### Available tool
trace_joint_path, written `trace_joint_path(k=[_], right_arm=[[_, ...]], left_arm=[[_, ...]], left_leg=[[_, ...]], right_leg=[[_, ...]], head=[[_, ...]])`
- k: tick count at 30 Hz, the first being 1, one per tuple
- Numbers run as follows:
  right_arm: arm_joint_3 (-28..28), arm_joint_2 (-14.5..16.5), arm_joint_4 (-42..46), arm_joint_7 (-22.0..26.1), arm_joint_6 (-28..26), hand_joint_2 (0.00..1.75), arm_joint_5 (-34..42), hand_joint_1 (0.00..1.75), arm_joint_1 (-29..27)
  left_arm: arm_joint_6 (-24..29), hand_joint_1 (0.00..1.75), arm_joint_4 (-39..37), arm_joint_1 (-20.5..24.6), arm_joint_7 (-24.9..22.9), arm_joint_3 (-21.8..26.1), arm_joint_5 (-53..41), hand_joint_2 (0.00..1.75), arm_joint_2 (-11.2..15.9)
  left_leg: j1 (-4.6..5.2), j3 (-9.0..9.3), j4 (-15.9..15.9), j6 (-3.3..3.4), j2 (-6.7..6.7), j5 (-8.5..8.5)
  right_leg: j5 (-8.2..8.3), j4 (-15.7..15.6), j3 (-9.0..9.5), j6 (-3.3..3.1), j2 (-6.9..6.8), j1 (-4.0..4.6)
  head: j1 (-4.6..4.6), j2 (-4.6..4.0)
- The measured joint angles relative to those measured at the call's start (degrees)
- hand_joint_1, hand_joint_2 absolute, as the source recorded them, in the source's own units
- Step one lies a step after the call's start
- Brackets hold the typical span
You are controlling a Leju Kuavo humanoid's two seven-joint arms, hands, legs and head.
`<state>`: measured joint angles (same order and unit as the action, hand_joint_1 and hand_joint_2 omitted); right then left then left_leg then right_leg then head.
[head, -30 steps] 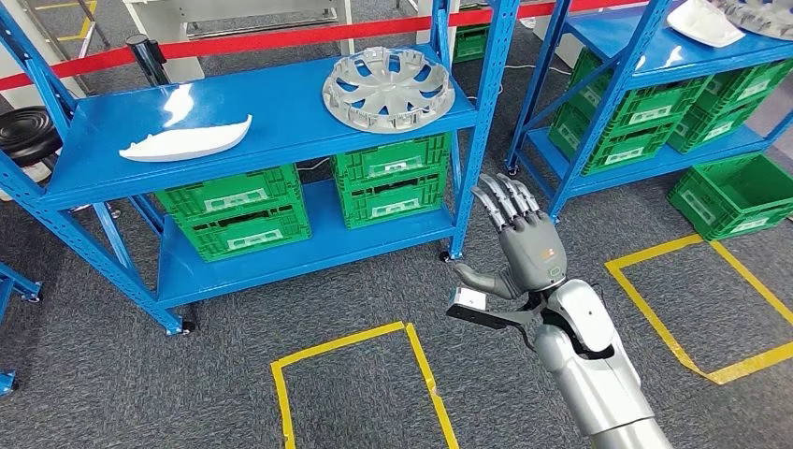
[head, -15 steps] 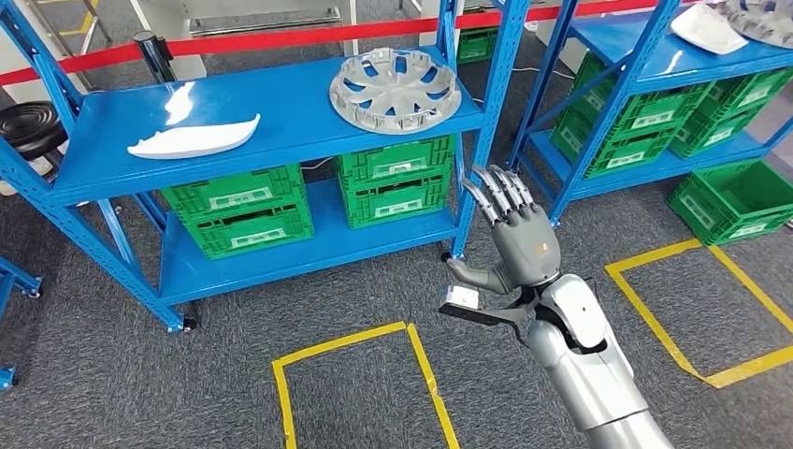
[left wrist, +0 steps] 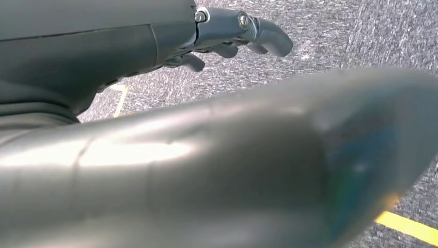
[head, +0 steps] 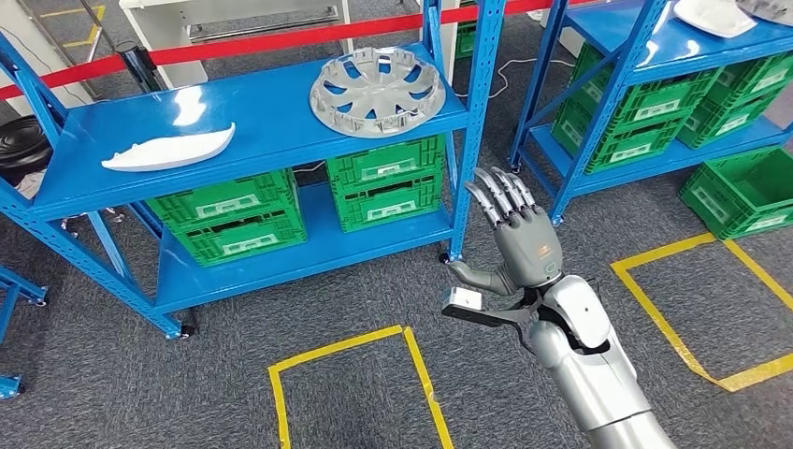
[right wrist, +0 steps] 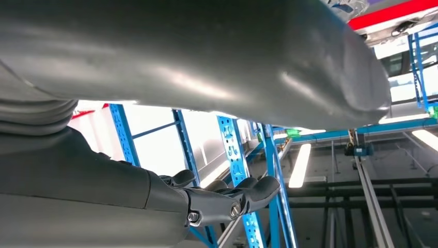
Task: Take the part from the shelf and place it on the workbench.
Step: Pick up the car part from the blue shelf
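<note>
Head view. We see the right hand [head: 522,245] raised in front of the near shelf [head: 271,112], its fingers [head: 496,196] straight and spread, grasping nothing. In the left wrist view, the left hand [left wrist: 227,36] hangs over grey carpet behind a blurred grey thumb, its dark fingers extended with nothing in them.

The task's parts lie on the near shelf's top level: one silver wheel cover [head: 377,91] toward its right end and one white trim piece [head: 168,150] toward its left, well apart. Below them stand four green crates [head: 383,182] in two stacks of two; we cannot make out their contents. A second shelf [head: 655,47] at right is cut off by the frame edge; it carries further green crates, whose number we cannot tell. Two yellow floor outlines [head: 351,341] lie before the shelves.
</note>
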<state>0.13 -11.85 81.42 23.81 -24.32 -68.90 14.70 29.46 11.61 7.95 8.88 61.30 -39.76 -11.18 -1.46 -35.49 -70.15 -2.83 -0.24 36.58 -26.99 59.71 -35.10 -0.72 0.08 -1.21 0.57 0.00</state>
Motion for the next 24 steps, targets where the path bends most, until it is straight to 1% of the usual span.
trace_joint_path(k=[1,2,3,4,5,6,7,8,9,11,12,13,14,15,16,17,18,19,20,21,22,23,24], right_arm=[[0.0,0.0,-0.1,0.1,0.0,0.00,0.0,0.00,0.0],[0.0,0.0,-0.2,0.1,0.0,0.00,0.0,0.00,0.0],[0.0,0.0,-0.3,0.2,0.1,0.00,0.0,0.00,0.0],[0.0,0.0,-0.4,0.2,0.1,0.00,0.0,0.00,0.0],[0.0,0.0,-0.4,0.2,0.1,0.00,0.0,0.00,0.0],[0.0,0.0,-0.4,0.2,0.1,0.00,0.0,0.00,0.0],[0.0,0.0,-0.5,0.2,0.1,0.00,0.0,0.00,0.1],[0.0,0.0,-0.5,0.2,0.1,0.00,0.0,0.00,0.1],[0.0,0.0,-0.5,0.2,0.1,0.00,0.0,0.00,0.2],[0.0,0.0,-0.5,0.2,0.1,0.00,0.1,0.00,0.2],[0.0,0.0,-0.5,0.2,0.1,0.00,0.1,0.00,0.2],[0.0,0.0,-0.5,0.2,0.1,0.00,0.2,0.00,0.3],[0.0,0.0,-0.5,0.2,0.1,0.00,0.3,0.00,0.2],[0.0,0.0,-0.5,0.3,0.2,0.00,0.5,0.00,0.1],[0.0,0.0,-0.5,0.4,0.3,0.00,0.7,0.00,-0.1],[0.0,0.0,-0.6,0.5,0.5,0.00,1.1,0.00,-0.4],[0.0,0.0,-0.6,0.6,0.7,0.00,1.5,0.00,-0.6],[-0.1,0.0,-0.6,0.7,0.9,0.00,2.0,0.00,-0.8],[-0.2,0.0,-0.6,0.8,0.9,0.00,2.4,0.00,-0.8],[-0.3,0.0,-0.6,0.9,0.9,0.00,2.7,0.00,-0.8],[-0.4,0.0,-0.5,0.8,1.0,0.00,2.7,0.00,-0.9],[-0.5,0.0,-0.5,0.8,1.0,0.00,2.5,0.00,-1.0],[-0.6,-0.1,-0.4,0.6,1.0,0.00,2.2,0.00,-1.1]], left_arm=[[0.0,0.00,0.0,0.0,-0.1,0.1,0.0,0.00,0.0],[0.0,0.00,0.0,-0.1,-0.2,0.1,0.0,0.00,0.0],[0.0,0.00,-0.1,-0.2,-0.3,0.2,0.0,0.00,0.0],[0.0,0.00,-0.1,-0.2,-0.4,0.3,0.0,0.00,0.0],[0.0,0.00,-0.1,-0.2,-0.4,0.3,0.0,0.00,0.0],[0.0,0.00,-0.1,-0.2,-0.4,0.3,0.0,0.00,0.1],[0.0,0.00,-0.1,-0.2,-0.4,0.3,0.0,0.00,0.1],[0.0,0.00,-0.1,-0.3,-0.4,0.3,0.1,0.00,0.1],[0.1,0.00,-0.1,-0.3,-0.4,0.4,0.1,0.00,0.1],[0.1,0.00,-0.2,-0.5,-0.4,0.4,0.2,0.00,0.1],[0.1,0.00,-0.2,-0.6,-0.4,0.4,0.2,0.00,0.1],[0.1,0.00,-0.2,-0.6,-0.4,0.4,0.2,0.00,0.1],[0.1,0.00,-0.2,-0.7,-0.4,0.4,0.2,0.00,0.1],[0.1,0.00,-0.2,-0.7,-0.3,0.4,0.2,0.00,0.1],[0.1,0.00,-0.2,-0.7,-0.3,0.4,0.2,0.00,0.0],[0.1,0.00,-0.2,-0.8,-0.3,0.4,0.2,0.00,0.0],[0.0,0.00,-0.2,-0.8,-0.2,0.4,0.2,0.00,0.0],[-0.1,0.00,-0.2,-0.8,-0.1,0.4,0.2,0.00,0.0],[-0.2,0.00,-0.2,-0.8,0.0,0.4,0.1,0.00,0.0],[-0.2,0.00,-0.2,-0.8,0.1,0.4,0.1,0.00,0.0],[-0.3,0.00,-0.2,-0.7,0.2,0.4,0.0,0.00,-0.1],[-0.3,0.00,-0.2,-0.7,0.2,0.4,-0.1,0.00,-0.1],[-0.4,0.00,-0.2,-0.6,0.2,0.4,-0.3,0.00,-0.1]], left_leg=[[0.08,-2.08,-3.1,0.09,0.00,0.66],[0.15,-3.42,-4.6,0.25,0.00,0.27],[0.25,-3.71,-3.9,0.51,0.00,-1.29],[0.39,-2.99,-1.2,0.88,0.00,-3.74],[0.60,-1.71,2.7,1.34,0.00,-6.18],[0.81,-0.36,6.2,1.73,0.00,-7.88],[1.00,0.65,8.7,2.00,-0.01,-8.78],[1.16,1.14,9.9,2.20,-0.03,-8.89],[1.24,1.32,10.1,2.32,-0.07,-8.69],[1.10,1.69,10.5,2.83,-0.14,-8.84],[0.95,1.99,10.9,3.15,-0.14,-8.92],[0.81,2.30,11.2,3.42,-0.12,-8.96],[0.75,2.49,11.3,3.62,-0.11,-8.89],[0.75,2.61,11.3,3.78,-0.09,-8.73],[0.75,2.71,11.2,3.84,-0.09,-8.55],[0.74,2.88,11.2,3.85,-0.10,-8.33],[0.73,3.14,11.1,3.79,-0.11,-8.06],[0.70,3.51,11.1,3.69,-0.13,-7.75],[0.68,3.93,11.0,3.52,-0.13,-7.37],[0.76,4.25,10.9,3.26,-0.14,-6.97],[0.84,4.45,10.9,2.95,-0.16,-6.64],[0.92,4.53,10.9,2.61,-0.17,-6.39],[0.98,4.57,11.0,2.26,-0.16,-6.22]], right_leg=[[-0.16,0.0,0.15,-0.21,0.00,0.18],[-0.35,0.0,0.35,-0.37,0.05,0.36],[-0.54,0.0,0.65,-0.44,0.10,0.51],[-0.76,0.0,1.03,-0.44,0.16,0.64],[-1.01,0.0,1.40,-0.36,0.20,0.71],[-1.29,0.1,1.68,-0.16,0.25,0.88],[-1.48,0.1,1.83,0.11,0.28,0.98],[-1.60,0.0,1.88,0.42,0.31,1.03],[-1.64,-0.1,1.91,0.78,0.33,1.05],[-1.80,-0.1,2.02,1.45,0.26,0.97],[-2.28,0.7,1.66,1.77,0.22,0.94],[-3.21,2.7,0.68,2.07,0.18,0.90],[-4.49,5.8,-1.03,2.33,0.16,0.78],[-5.90,9.6,-3.27,2.59,0.15,0.71],[-6.80,13.0,-5.43,2.80,0.15,0.63],[-6.75,15.0,-6.94,2.95,0.15,0.54],[-5.55,14.7,-7.36,3.03,0.14,0.44],[-3.36,12.2,-6.56,3.06,0.12,0.33],[-0.96,8.1,-4.97,3.02,0.03,0.23],[0.57,4.4,-3.24,2.89,-0.05,0.30],[1.36,1.6,-1.86,2.56,-0.08,0.41],[1.31,0.2,-1.10,2.16,-0.09,0.57],[0.84,0.0,-0.82,1.71,-0.01,0.75]], head=[[0.00,0.00],[0.01,0.00],[0.01,0.00],[0.01,0.00],[0.01,0.00],[0.02,0.00],[0.03,0.00],[0.02,0.00],[0.02,0.00],[0.03,0.00],[0.11,0.00],[0.16,0.00],[0.22,0.00],[0.25,0.00],[0.24,0.00],[0.24,0.00],[0.24,0.00],[0.25,0.00],[0.25,0.00],[0.25,0.00],[0.26,0.00],[0.26,0.00],[0.25,0.00]])
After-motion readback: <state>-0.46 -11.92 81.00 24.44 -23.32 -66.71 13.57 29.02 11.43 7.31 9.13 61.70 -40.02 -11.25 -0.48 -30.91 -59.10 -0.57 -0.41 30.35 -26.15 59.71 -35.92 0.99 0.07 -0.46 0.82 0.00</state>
